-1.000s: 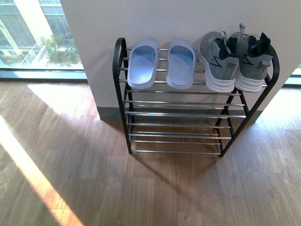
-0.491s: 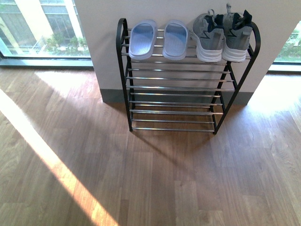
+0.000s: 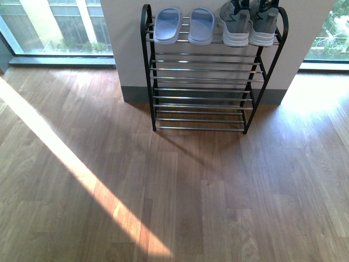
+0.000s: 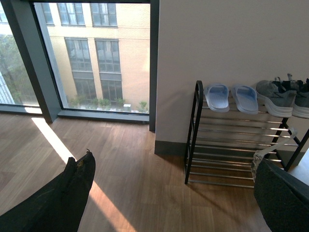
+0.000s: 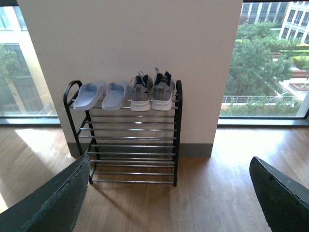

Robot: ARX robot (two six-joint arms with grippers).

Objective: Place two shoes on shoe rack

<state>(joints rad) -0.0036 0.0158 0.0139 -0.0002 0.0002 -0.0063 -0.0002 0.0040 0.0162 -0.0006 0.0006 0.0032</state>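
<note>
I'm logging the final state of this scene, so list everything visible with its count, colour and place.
shoe rack: one, black side frames with chrome rod shelves, standing on the floor against the white wall.
slides: a pair, pale blue, side by side on the rack's top shelf, toward its left end.
sneakers: a pair, grey with white soles and navy lining, on the top shelf to the right of the slides.
floor: wood planks, brown, crossed by a sunlit stripe.
windows: on both sides of the wall, showing buildings and trees.
left gripper: dark fingers wide apart, empty.
right gripper: dark fingers wide apart, empty.
</note>
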